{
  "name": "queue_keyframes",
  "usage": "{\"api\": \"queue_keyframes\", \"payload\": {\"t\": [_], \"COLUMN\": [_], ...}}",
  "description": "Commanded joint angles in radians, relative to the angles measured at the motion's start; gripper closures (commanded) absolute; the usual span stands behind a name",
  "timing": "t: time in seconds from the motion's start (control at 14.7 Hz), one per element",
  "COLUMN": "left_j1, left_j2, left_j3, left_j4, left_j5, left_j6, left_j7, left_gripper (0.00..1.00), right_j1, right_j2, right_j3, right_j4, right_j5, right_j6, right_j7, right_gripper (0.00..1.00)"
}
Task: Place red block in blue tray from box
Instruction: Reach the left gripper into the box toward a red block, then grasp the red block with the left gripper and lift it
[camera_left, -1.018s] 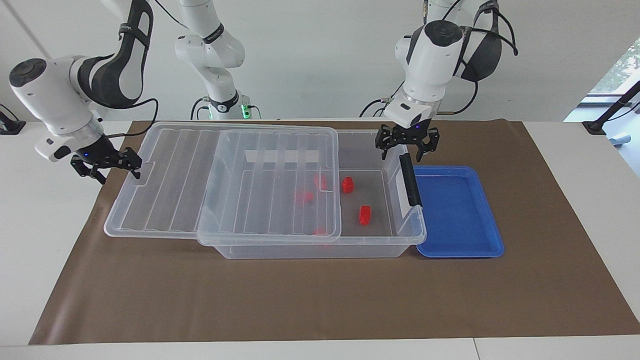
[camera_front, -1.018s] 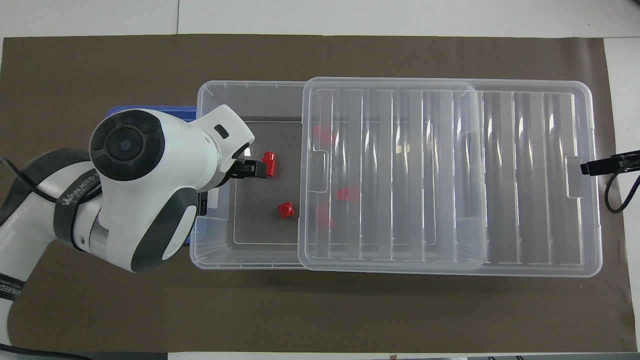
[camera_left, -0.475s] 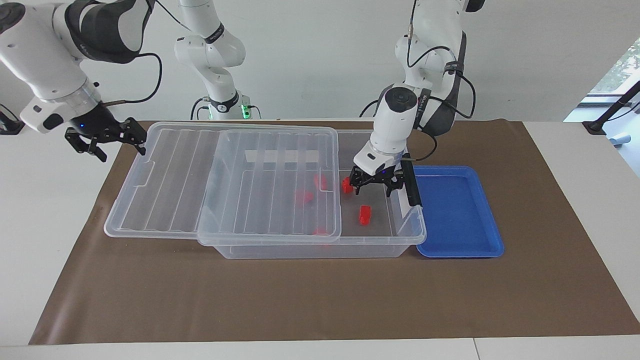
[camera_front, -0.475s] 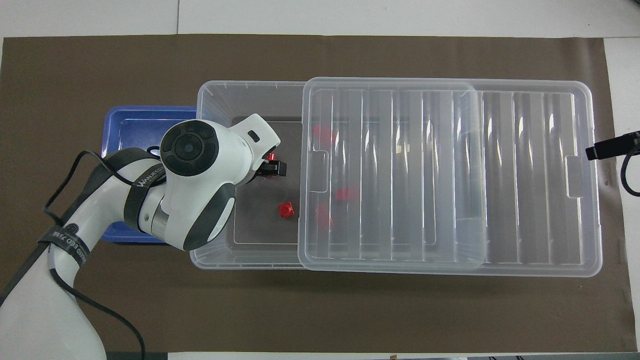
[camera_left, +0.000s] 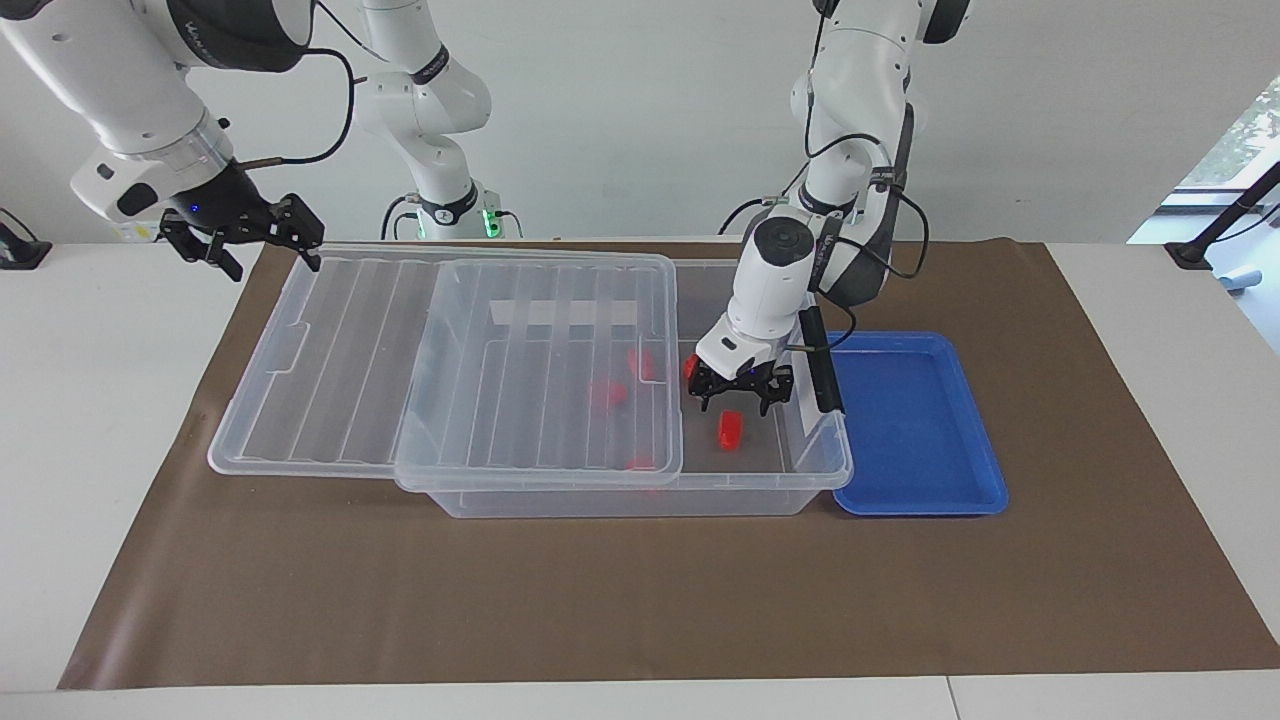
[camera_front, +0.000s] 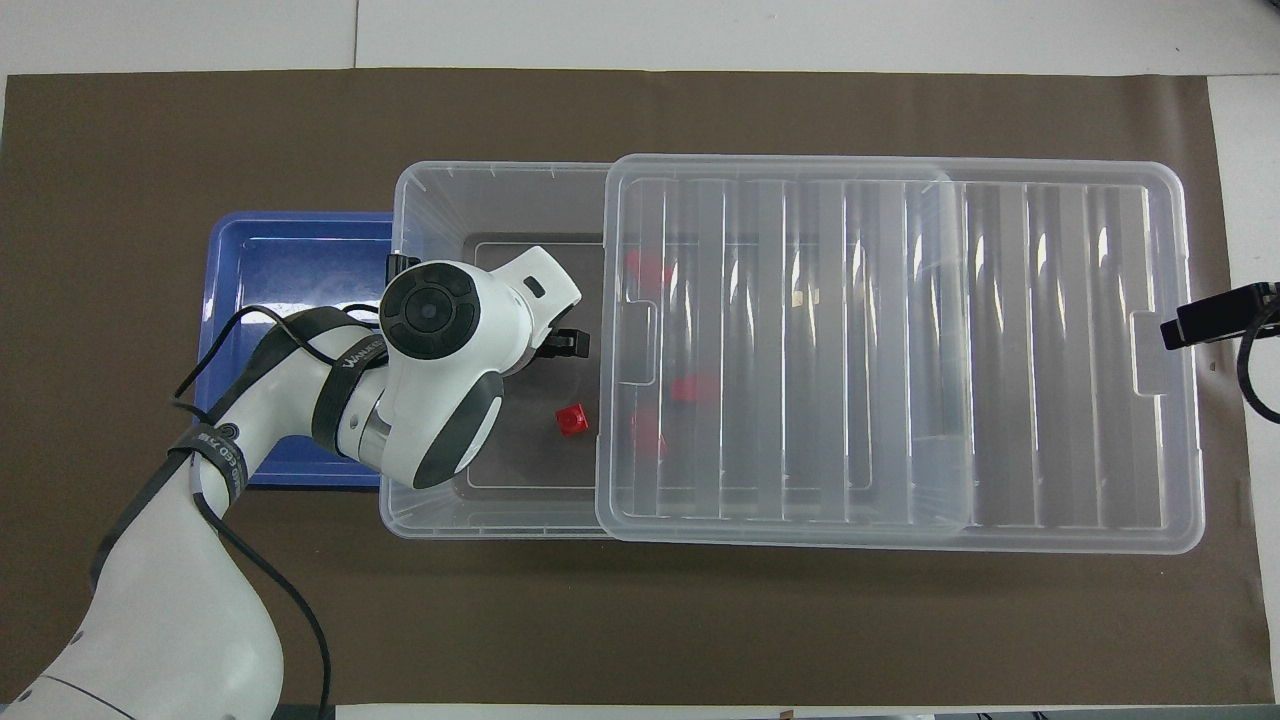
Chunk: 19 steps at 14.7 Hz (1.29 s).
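the red block (camera_left: 731, 428) lies in the box (camera_left: 640, 500), under the spread left gripper (camera_left: 739, 392); it looks light, stiff and small: pinch its flat sides. right gripper (camera_left: 245, 243) spread, waiting.

White arms (camera_left: 775, 270), black cables

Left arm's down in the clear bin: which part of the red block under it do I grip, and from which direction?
Probably straight down through the uncovered end of the clear plastic bin. The left end effector hangs open over the small red block beside the slid-back ribbed lid. Pinch the block's two upright sides; it lies flat in the bin.
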Motion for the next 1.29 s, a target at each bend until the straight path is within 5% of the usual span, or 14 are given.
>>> {"api": "queue_keyframes", "payload": {"t": [0.0,0.07,0.27,0.54,1.02,1.09,1.22], "left_j1": [-0.017,-0.016,-0.017,-0.011,-0.005,-0.005,-0.004], "left_j2": [0.013,0.014,0.013,-0.009,-0.180,-0.203,-0.254], "left_j3": [0.018,0.019,0.019,0.022,0.023,0.023,0.026], "left_j4": [-0.011,-0.011,-0.012,-0.009,0.000,0.008,0.011], "left_j5": [0.000,0.000,0.011,0.012,0.012,0.012,0.012], "left_j6": [0.051,0.053,0.045,-0.008,-0.194,-0.229,-0.278], "left_j7": [-0.013,-0.015,-0.013,-0.012,-0.012,-0.012,-0.010], "left_gripper": [0.11,0.23,1.00,1.00,1.00,1.00,1.00], "right_j1": [0.005,0.022,0.030,0.027,0.016,0.014,0.011], "right_j2": [-0.019,-0.021,-0.024,-0.028,-0.036,-0.037,-0.039], "right_j3": [0.006,0.004,0.006,0.007,0.006,0.006,0.003], "right_j4": [-0.027,-0.027,-0.029,-0.038,-0.058,-0.067,-0.072], "right_j5": [-0.021,-0.022,-0.022,-0.022,-0.022,-0.022,-0.022], "right_j6": [0.001,-0.002,-0.008,-0.007,0.010,0.030,0.050], "right_j7": [0.039,0.050,0.063,0.062,0.047,0.024,-0.042], "right_gripper": [0.00,0.00,0.00,0.00,0.00,0.12,0.67]}}
